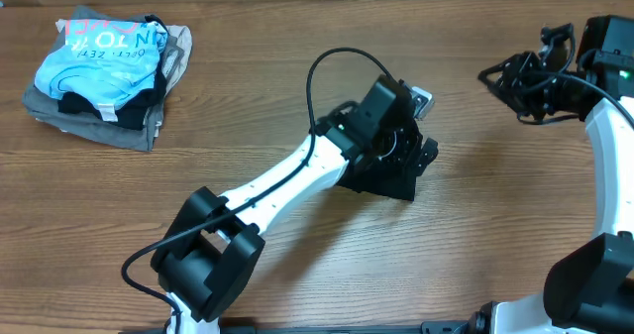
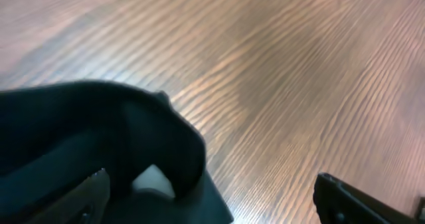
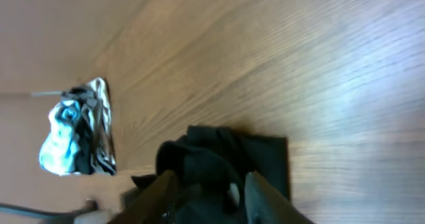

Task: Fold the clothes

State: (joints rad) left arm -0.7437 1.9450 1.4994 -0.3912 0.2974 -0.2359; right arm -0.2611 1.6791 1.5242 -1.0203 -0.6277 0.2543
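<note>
My L gripper (image 2: 211, 197) hangs right over the black shirt (image 3: 222, 154), bunched mid-table; jaws spread, not gripping, cloth at one side. R gripper (image 1: 507, 76) released too, well apart at far right. L's nearer, but prob. R takes it.

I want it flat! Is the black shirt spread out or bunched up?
Bunched up: the black shirt sits in a small crumpled heap, far from flat.

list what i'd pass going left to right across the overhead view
pile of folded clothes with a light blue shirt on top → black garment → right gripper
</note>
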